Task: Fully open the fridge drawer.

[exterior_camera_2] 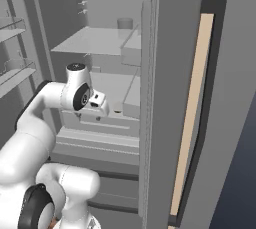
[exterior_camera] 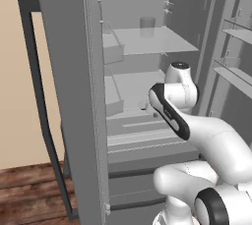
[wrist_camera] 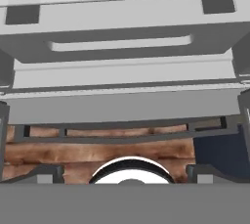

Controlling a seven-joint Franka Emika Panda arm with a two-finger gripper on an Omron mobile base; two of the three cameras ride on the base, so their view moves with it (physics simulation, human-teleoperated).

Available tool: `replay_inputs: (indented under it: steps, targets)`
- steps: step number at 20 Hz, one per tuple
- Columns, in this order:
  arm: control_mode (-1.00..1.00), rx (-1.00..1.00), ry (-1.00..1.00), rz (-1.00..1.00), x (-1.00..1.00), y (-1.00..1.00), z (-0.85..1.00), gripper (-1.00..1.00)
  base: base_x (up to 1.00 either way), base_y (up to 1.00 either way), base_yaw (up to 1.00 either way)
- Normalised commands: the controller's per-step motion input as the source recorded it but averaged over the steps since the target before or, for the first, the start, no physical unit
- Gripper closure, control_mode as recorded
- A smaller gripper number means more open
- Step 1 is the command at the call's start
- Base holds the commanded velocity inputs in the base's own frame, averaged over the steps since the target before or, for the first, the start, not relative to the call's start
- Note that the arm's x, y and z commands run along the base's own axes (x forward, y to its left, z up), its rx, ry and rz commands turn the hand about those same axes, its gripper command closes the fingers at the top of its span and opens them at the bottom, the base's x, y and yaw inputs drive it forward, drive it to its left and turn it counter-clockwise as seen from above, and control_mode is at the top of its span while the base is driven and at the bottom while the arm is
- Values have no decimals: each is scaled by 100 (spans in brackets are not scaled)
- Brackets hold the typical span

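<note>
The fridge (exterior_camera: 69, 47) stands open, with pale shelves inside. Low in it sits the fridge drawer (exterior_camera: 135, 133), a wide light grey box also seen from the right (exterior_camera_2: 97, 140). In the hand view the drawer front (wrist_camera: 122, 25) fills the upper half, its long groove handle (wrist_camera: 122, 45) running across. My gripper (exterior_camera_2: 116, 109) hangs just above and in front of the drawer, pointing down. It is open (wrist_camera: 125, 174), its fingertips (wrist_camera: 41, 173) spread wide and touching nothing. My forearm hides the gripper in the left base view.
A translucent cup (exterior_camera: 147, 25) stands on the upper shelf (exterior_camera: 152, 42). Small grey side bins (exterior_camera: 114, 52) line the inner wall. The black-framed door (exterior_camera: 34, 71) stands open beside me, and door racks (exterior_camera: 236, 30) are on the other side. Darker panels (exterior_camera: 133, 189) lie below the drawer, above the wooden floor (wrist_camera: 97, 149).
</note>
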Motion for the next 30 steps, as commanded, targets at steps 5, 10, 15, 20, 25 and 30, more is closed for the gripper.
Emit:
replay_inputs:
  steps: [5, 10, 15, 20, 25, 30]
  targets:
    - [-100, 0, 0, -3, 28, 2, -9, -100, 0, 0, 0]
    - [-100, 0, 0, -4, 36, 0, 0, -100, 0, 0, 0]
    - [-100, 0, 0, -4, 29, 0, 0, -100, 0, 0, 0]
    - [-100, 0, 0, -2, 22, 0, 0, -100, 0, 0, 0]
    - [-100, 0, 0, -2, 22, 0, 0, -100, 0, 0, 0]
    - [-100, 0, 0, 0, 14, 0, -1, -100, 0, 0, 0]
